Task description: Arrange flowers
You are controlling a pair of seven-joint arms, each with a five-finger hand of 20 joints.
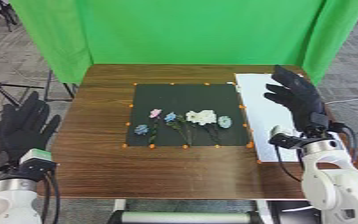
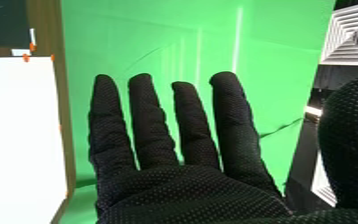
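Observation:
In the head view my left hand (image 1: 23, 127) is off the table's left edge, its fingers straight. My right hand (image 1: 298, 100) is above the white sheet at the table's right side, fingers extended and holding nothing. The right wrist view has my right hand (image 2: 184, 150) with straight, spread fingers. On the dark mat (image 1: 180, 95) lie a pink flower (image 1: 155, 113), a small blue flower (image 1: 170, 117), a white flower cluster (image 1: 201, 117), a pale blue-green flower (image 1: 224, 121) and a blue-grey flower (image 1: 141, 129), with stems toward the mat's front edge.
A white sheet (image 1: 262, 117) lies on the brown table (image 1: 104, 170) to the right of the mat. Small orange markers edge the mat and the sheet. Behind the table hangs a green curtain (image 1: 193, 30). A tripod stands off to the left.

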